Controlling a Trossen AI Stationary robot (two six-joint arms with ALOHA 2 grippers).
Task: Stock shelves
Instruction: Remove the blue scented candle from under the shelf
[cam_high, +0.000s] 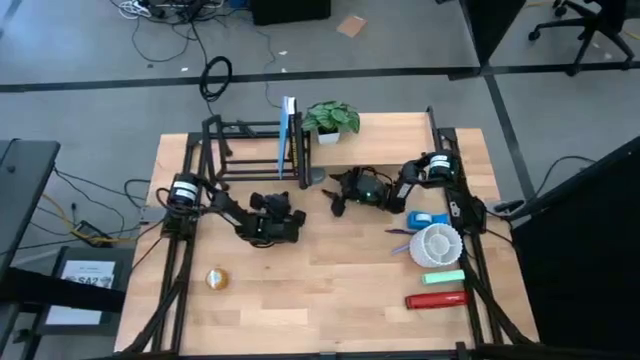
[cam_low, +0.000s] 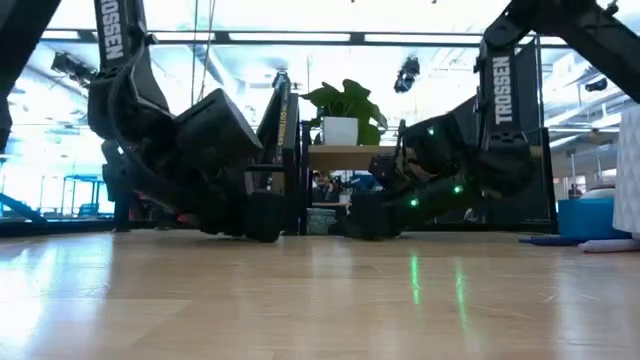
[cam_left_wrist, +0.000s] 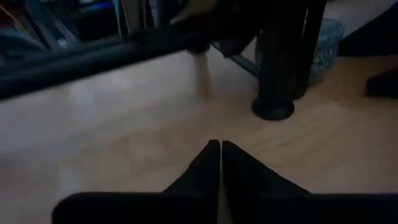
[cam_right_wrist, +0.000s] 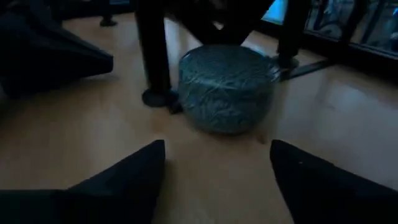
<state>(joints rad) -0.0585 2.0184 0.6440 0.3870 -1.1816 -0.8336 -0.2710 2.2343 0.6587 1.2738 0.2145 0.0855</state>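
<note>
Bare tabletop (cam_low: 300, 300) fills the near ground in the low view, both arms sitting low on it further back. Right gripper (cam_right_wrist: 217, 163) has its two fingers spread wide, nothing between them, hovering just above the wood. Straight ahead of it, near but not touching, sits a round teal-grey textured pot (cam_right_wrist: 225, 87). Pot rests on the table beside a black leg of the shelves (cam_high: 262, 150), just at the stand's edge. Shelves lie ahead of both grippers, toward the table's far edge; the wooden plank top carries a potted plant (cam_high: 330, 118) and a blue upright book-like item (cam_high: 287, 138).

Left gripper (cam_left_wrist: 220, 163) is fully closed, tips pressed together, empty, low over the table with a shelf leg ahead of it. Looks like it waits.

Step in hand, my read: right arm approaching the pot to grasp it for shelving. To do it well: keep the fingers spread as they are, since the pot looks nearly as wide as the gap; drive forward centred so both fingers pass either side; stay clear of the black leg next to the pot; close only once the pot sits deep between the fingers. Behind the right gripper lie a white bowl (cam_high: 436, 243), green bar (cam_high: 443, 277) and red bar (cam_high: 436, 299), unstocked.
</note>
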